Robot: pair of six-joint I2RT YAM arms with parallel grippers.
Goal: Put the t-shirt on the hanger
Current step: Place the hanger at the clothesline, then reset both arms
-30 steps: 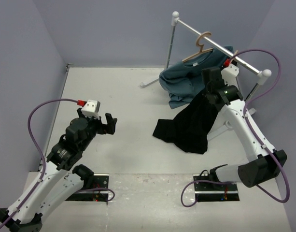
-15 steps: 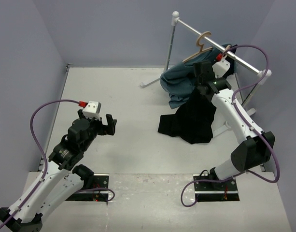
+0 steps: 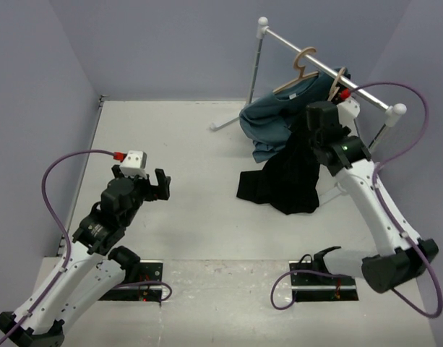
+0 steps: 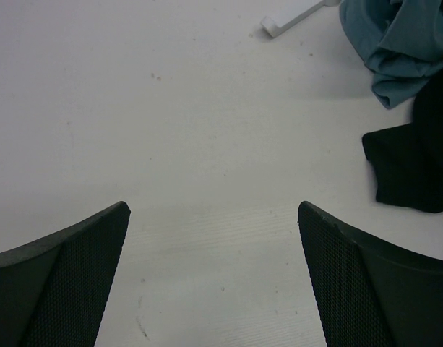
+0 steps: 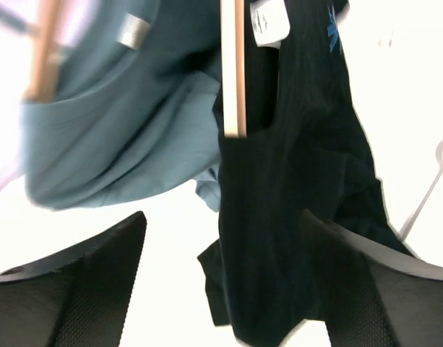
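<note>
Right arm has drawn back from the rail (image 3: 286,40) toward the near right since half a second ago. Its wrist now sits higher over the t-shirt (image 3: 290,177). Left arm has barely shifted. The t-shirt's hem lies much where it did.

T-shirt: hangs in a long black fall from the hanger (image 5: 234,72) at the right end of the rail. Its lower part is heaped on the table (image 3: 185,144), just right of the teal shirt (image 3: 268,123) and touching it. In the wrist view one wooden hanger arm runs bare down the front of the black cloth with its tip uncovered. A collar label shows beside it.

Step in hand, as I read it: dressing the hanger, only part done. The cloth seems caught near the collar, and that shoulder is not yet over the wood.

Next move likely calls for a pinch of cloth beside the bare tip, then a pull out and over it. The hanger swings freely, so go gently. Keep clear of the teal shirt close by on the left.

Right gripper (image 5: 222,217): jaws wide apart, nothing between them. It faces the t-shirt and appears not to touch it.

Left gripper (image 4: 212,206): jaws wide apart and holding nothing, over bare table well left of the t-shirt.
</note>
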